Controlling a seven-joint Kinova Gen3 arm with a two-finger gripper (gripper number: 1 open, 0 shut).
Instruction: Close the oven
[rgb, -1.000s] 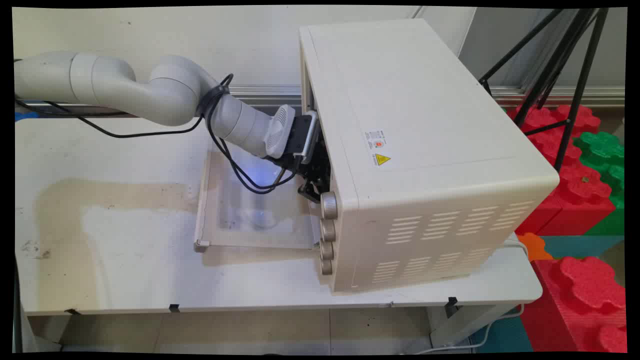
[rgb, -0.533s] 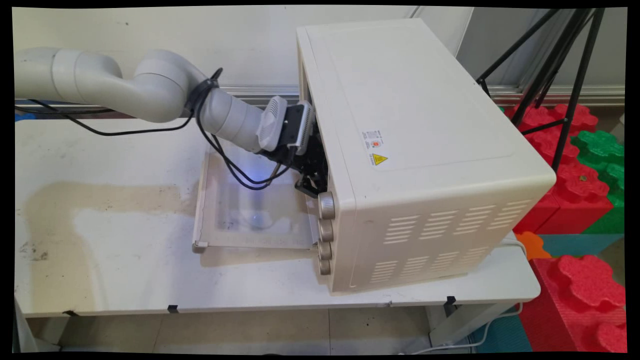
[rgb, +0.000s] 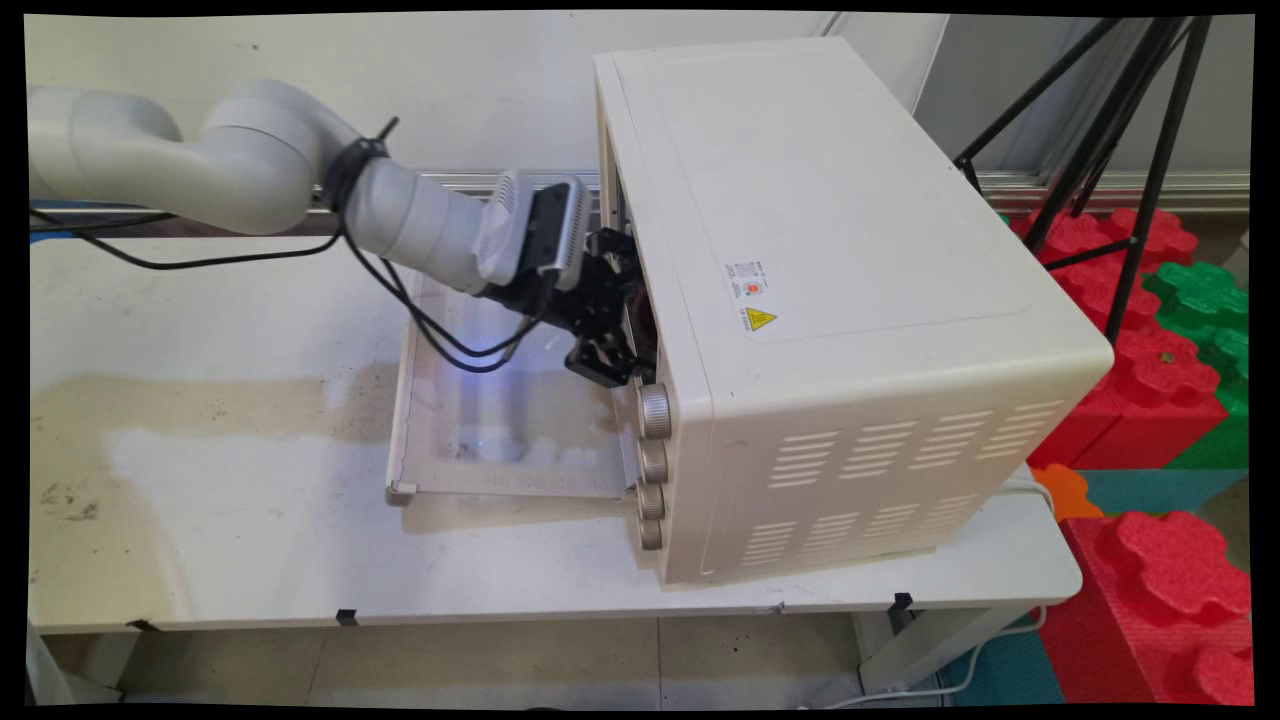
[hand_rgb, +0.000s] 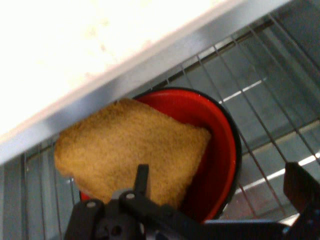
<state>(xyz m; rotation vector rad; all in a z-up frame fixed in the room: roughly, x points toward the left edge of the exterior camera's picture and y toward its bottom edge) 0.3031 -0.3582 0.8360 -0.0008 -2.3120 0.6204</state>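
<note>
Red bowl holding breaded cutlet on oven rack.

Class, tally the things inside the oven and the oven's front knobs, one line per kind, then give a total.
Red bowl: 1
Breaded brown piece in the bowl: 1
Wire rack: 1
Oven knobs: 4
Total: 7
</note>
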